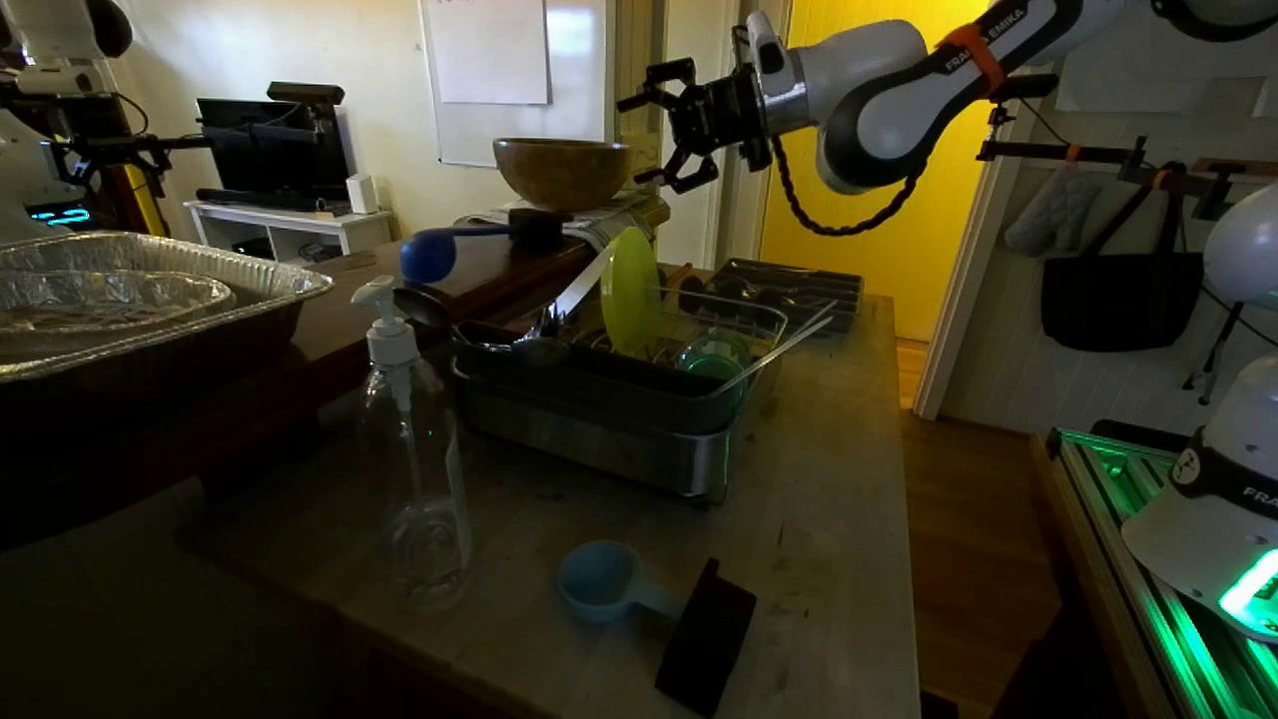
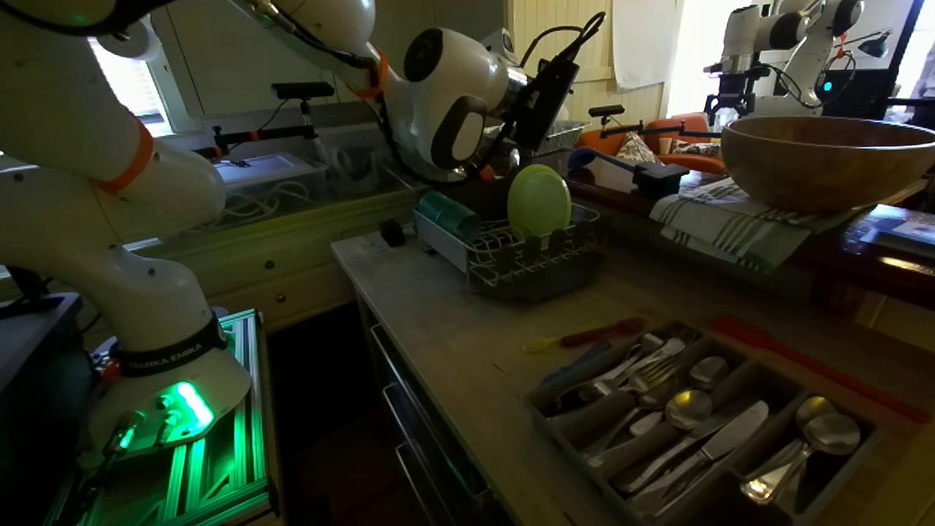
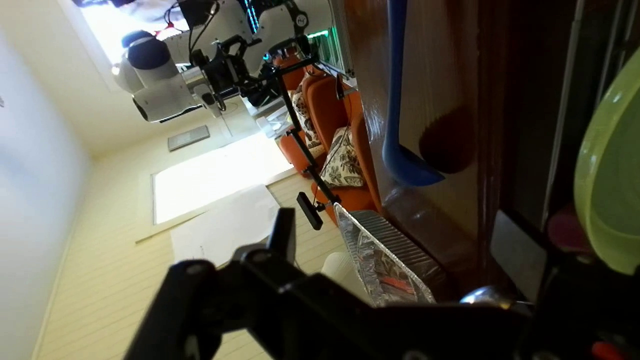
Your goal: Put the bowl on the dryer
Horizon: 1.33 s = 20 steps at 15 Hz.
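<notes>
The lime-green bowl (image 1: 631, 292) stands on its edge in the grey dish-drying rack (image 1: 599, 444), in both exterior views. The bowl (image 2: 539, 203) leans among the wire dividers of the rack (image 2: 544, 272). In the wrist view part of the bowl (image 3: 611, 170) shows at the right edge. My gripper (image 1: 641, 140) is open and empty, above and apart from the bowl. In the wrist view its two fingers stand wide apart with nothing between them (image 3: 402, 237). In an exterior view the arm's wrist hides the fingers (image 2: 504, 146).
A green glass (image 2: 449, 213) and cutlery are in the rack. A brown bowl (image 1: 561, 172) sits on a cloth on the raised ledge, near a blue ladle (image 1: 429, 256). A pump bottle (image 1: 414, 489), blue cup (image 1: 599, 579), foil trays (image 1: 150, 300) and cutlery tray (image 2: 701, 424) stand around.
</notes>
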{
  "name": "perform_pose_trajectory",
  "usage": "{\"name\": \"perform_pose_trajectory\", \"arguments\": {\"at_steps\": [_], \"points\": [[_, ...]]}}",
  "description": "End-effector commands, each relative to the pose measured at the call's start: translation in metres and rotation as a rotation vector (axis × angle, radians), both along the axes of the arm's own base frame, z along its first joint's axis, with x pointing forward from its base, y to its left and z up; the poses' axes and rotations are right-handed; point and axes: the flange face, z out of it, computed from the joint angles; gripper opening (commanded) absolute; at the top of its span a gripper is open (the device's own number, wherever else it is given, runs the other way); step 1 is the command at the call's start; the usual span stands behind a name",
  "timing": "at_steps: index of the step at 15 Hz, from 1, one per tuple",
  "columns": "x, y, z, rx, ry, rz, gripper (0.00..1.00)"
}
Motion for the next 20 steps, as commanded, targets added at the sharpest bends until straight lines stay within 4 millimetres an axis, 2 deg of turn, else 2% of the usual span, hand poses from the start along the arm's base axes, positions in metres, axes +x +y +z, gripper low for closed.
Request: {"name": "perform_pose_trajectory", "arguments": {"at_steps": [1, 8, 14, 20], "points": [[-0.006, 0.002, 0.014, 0.020, 0.044, -0.064, 1.00], [-0.003, 0.002, 0.038, 0.154, 0.137, -0.237, 1.00], [0.003, 0.003, 0.035, 0.211, 0.356, -0.297, 1.00], [0.000, -0.005, 0.039, 0.167, 0.531, -0.301, 1.00]]}}
